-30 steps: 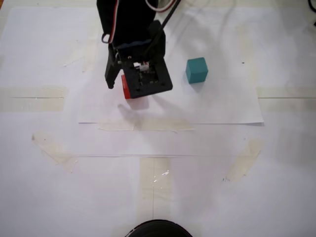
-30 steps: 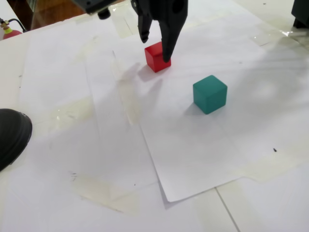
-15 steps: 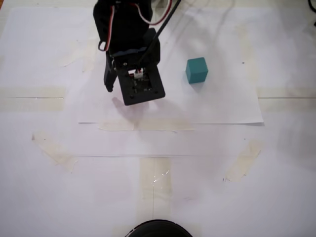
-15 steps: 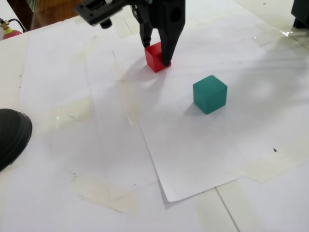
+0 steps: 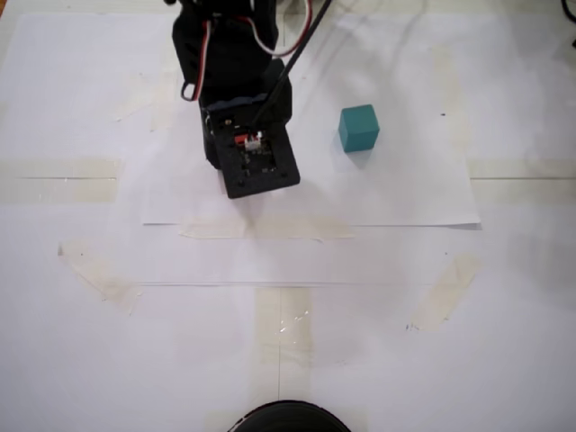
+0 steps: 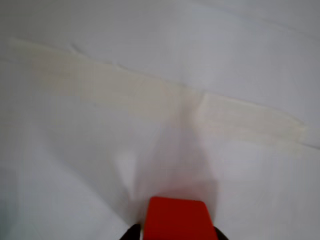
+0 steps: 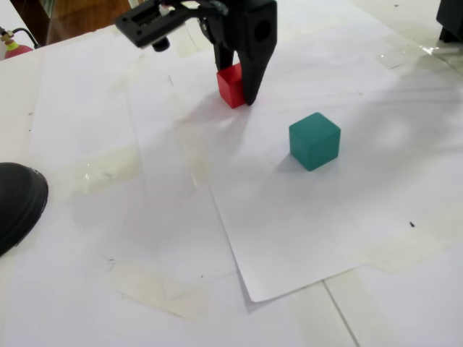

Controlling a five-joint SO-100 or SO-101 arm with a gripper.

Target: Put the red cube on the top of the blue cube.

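The red cube point(image 7: 230, 84) rests on the white paper with my gripper point(image 7: 236, 87) lowered over it, one finger on each side and pressed against its faces. In the wrist view the red cube point(image 6: 177, 220) fills the bottom centre between the two dark fingertips of my gripper point(image 6: 175, 236). Seen from the fixed view above, the arm point(image 5: 238, 99) covers the red cube. The blue cube point(image 7: 314, 140), teal in colour, stands alone on the paper to the right point(image 5: 359, 127), about a cube's width clear of the gripper.
Tape strips point(image 5: 265, 229) hold a white paper sheet point(image 5: 405, 193) to the table. A black rounded object point(image 7: 18, 202) sits at the left edge, and shows at the bottom edge point(image 5: 288, 418) from above. A dark object point(image 7: 450, 22) stands at the far right corner.
The gripper has come down over the red cube and its fingers have closed in against the cube's sides. The blue cube has not moved.
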